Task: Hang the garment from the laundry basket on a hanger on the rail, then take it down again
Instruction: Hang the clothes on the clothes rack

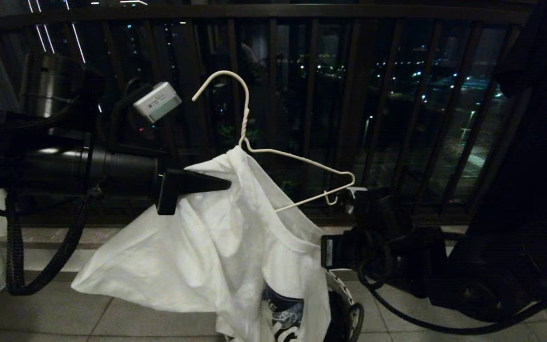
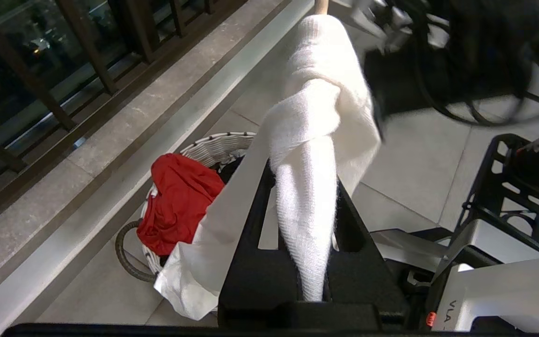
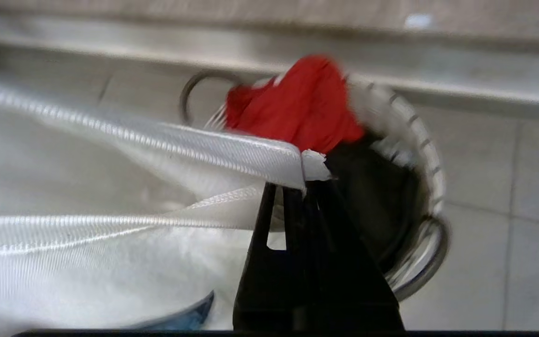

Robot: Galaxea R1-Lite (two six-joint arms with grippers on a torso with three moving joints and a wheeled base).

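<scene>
Nearest, the white T-shirt (image 1: 207,247) hangs bunched over one arm of the wire hanger (image 1: 273,156), its blue logo low at six o'clock above the basket (image 2: 213,145). From nine o'clock the left gripper (image 1: 216,184) pinches a fold of the shirt; at three o'clock the right gripper (image 3: 304,180) is clamped on its ribbed collar. Beyond, a red cloth (image 2: 178,201) lies in the basket.

A dark barred balcony railing (image 1: 330,95) is seen across the upper frame, with city lights behind it. A red cloth (image 2: 178,201) is located at centre left. Grey floor tiles (image 1: 126,323) are shown along the bottom.
</scene>
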